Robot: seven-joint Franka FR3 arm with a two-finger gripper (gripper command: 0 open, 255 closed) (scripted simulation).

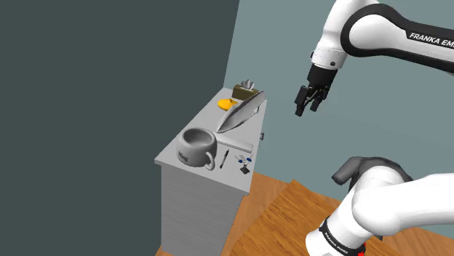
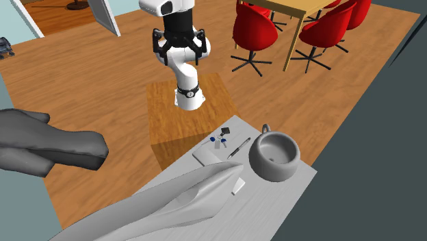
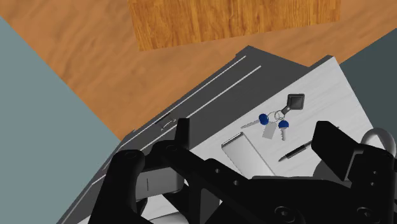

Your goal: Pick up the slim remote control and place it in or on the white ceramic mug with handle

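Note:
On the grey cabinet top lies the slim remote, a flat pale oblong, between a big grey leaf-shaped object and a bunch of keys. The grey mug with its handle stands at the cabinet's near end, on the far side of a thin dark pen from the remote. My gripper hangs open in the air, well off the cabinet toward the shoulder view's right, holding nothing. Looking down from the wrist I see the remote between the fingers, far below them. From across the cabinet I see the remote, mug and gripper.
The keys and the pen lie beside the remote. The leaf-shaped object leans across the cabinet's far half, with a yellow item and a box behind. A dark wall runs along the cabinet. Red chairs stand far off.

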